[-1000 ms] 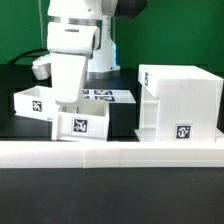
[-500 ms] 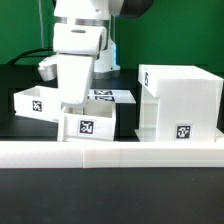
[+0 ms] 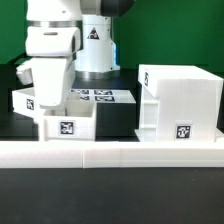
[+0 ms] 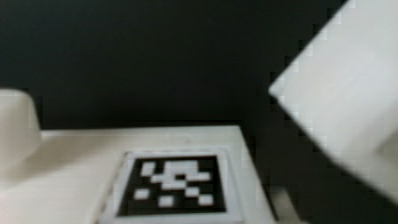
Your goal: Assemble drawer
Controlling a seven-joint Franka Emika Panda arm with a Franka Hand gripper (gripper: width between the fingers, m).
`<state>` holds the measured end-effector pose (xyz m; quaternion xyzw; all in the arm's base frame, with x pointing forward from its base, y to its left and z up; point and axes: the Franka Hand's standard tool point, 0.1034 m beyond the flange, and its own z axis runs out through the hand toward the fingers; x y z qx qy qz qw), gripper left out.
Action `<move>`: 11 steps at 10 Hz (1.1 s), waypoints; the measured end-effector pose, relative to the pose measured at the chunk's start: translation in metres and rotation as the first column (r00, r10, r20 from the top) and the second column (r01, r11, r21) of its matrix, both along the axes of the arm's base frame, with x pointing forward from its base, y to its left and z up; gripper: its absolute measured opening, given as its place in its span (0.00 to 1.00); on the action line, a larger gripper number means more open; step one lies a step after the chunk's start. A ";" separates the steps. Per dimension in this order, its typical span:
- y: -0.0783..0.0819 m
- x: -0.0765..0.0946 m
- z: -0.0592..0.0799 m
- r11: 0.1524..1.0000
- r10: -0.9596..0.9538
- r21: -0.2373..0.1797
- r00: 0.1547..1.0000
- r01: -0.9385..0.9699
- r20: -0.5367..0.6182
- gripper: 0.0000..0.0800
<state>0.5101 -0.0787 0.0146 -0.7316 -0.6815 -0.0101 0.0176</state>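
Observation:
In the exterior view a small open-topped white drawer box with a square marker sits at the front left. My gripper reaches down into it at its back wall and appears shut on that wall; the fingertips are hidden. The large white cube-shaped casing stands apart at the exterior view's right. A second small white box lies behind my arm. The wrist view is blurred: it shows a marker on a white surface and a white edge, with no fingers in view.
The long low white border wall runs along the front. The marker board lies flat behind the boxes. The robot base stands at the back before a green backdrop.
My arm and the small drawer box moved together toward the exterior view's left, away from the casing. The casing stayed put; the second small box shifted slightly left.

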 end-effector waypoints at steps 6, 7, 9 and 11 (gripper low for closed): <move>0.017 0.004 -0.001 1.000 -0.001 0.010 1.000 0.001 -0.005 0.05; 0.017 0.004 -0.002 1.000 -0.001 0.011 1.000 0.001 -0.006 0.05; 0.024 0.009 -0.001 0.999 0.036 0.006 0.999 -0.036 -0.011 0.05; 0.039 0.018 0.002 0.998 0.068 0.006 0.998 -0.068 0.002 0.05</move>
